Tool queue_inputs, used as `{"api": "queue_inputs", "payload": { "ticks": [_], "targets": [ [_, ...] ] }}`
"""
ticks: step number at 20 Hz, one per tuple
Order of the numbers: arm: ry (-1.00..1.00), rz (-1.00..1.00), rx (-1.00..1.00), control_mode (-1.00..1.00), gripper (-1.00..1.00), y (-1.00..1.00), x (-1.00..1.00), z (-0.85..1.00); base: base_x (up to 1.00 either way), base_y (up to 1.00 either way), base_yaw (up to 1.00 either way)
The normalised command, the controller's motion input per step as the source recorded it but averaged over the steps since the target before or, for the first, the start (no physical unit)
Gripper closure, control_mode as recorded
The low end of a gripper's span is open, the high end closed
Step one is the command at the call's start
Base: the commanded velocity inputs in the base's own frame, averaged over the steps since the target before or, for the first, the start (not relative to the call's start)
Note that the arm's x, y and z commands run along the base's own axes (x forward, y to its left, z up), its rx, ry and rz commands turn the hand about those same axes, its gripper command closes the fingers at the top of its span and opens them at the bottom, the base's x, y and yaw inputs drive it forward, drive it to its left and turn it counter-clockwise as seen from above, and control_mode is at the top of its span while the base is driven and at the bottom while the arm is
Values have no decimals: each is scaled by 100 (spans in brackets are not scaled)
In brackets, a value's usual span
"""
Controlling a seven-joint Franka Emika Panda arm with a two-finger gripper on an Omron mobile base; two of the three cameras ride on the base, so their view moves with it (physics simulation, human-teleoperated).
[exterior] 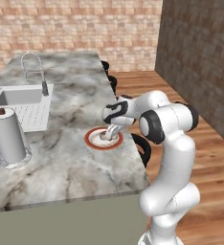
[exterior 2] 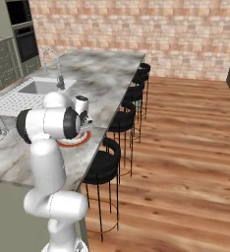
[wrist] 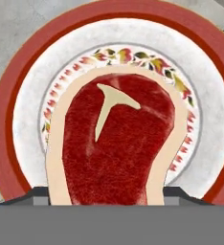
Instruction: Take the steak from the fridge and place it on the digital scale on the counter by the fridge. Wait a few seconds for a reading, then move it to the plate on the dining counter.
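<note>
Steak (wrist: 116, 143) between the pincer (exterior: 107, 135) tips, clamped, directly over the plate (wrist: 23, 95).

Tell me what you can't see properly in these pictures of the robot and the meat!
- Gripper: left base view, too small to tell open from shut; hand view, the steak covers the finger tips.
- Whether the steak rests on the plate or hangs above it: cannot be told.
- Plate, right base view: mostly hidden behind the arm.
- Paper towel roll: right base view cuts it off at the left edge.
</note>
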Motion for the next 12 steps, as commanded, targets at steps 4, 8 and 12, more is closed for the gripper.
{"api": "queue_inputs", "payload": {
  "ticks": [4, 8, 12],
  "targets": [
    [0, 0, 0, -100, 100, 12, 47, -32, 0, 0, 0],
    [0, 0, 0, -100, -100, 21, 19, -34, 0, 0, 0],
    [0, 0, -1, -100, -100, 10, -4, -17, 0, 0, 0]
  ]
}}
